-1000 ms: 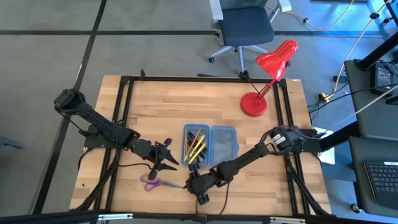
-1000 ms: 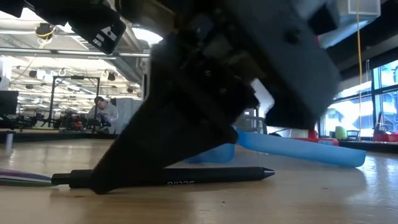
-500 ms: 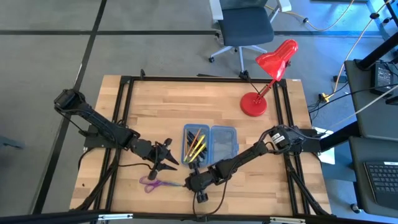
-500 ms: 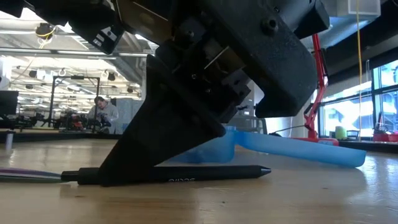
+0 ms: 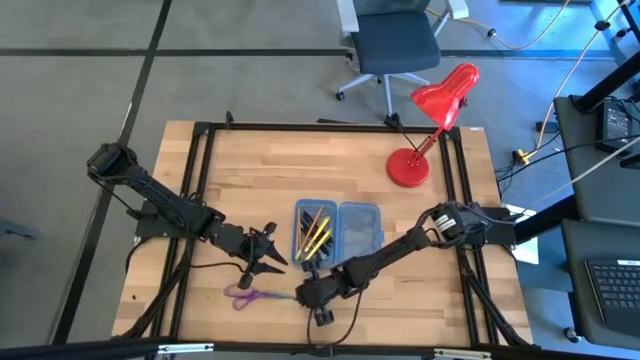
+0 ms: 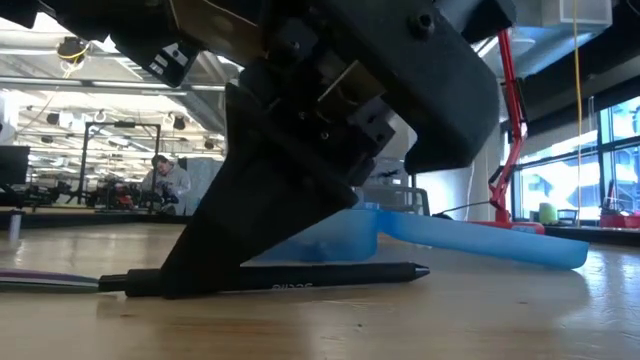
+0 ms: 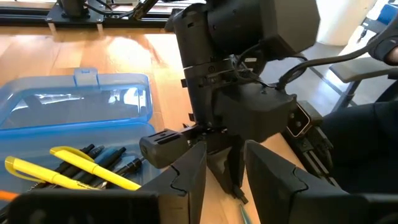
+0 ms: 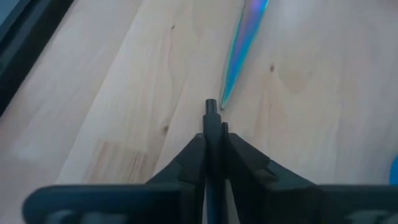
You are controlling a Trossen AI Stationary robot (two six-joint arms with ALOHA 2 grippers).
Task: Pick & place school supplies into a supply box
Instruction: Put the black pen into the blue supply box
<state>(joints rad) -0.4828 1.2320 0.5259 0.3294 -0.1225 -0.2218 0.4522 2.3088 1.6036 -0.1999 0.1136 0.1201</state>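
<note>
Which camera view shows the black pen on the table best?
The low view: the black pen lies flat in full length under the right gripper. The right wrist view shows only its end between the fingers; the high view hides it.

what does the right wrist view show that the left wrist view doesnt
Only the right wrist view shows the right gripper closed on the black pen, whose end sits just short of the scissors' blade tip on the bare table.

Only the left wrist view shows the open blue supply box with yellow pens and dark ones inside, plus the left gripper's own fingers, apart and holding nothing.

Both share the wooden tabletop and the right arm's gripper, seen from outside in the left wrist view, standing beside the box.
</note>
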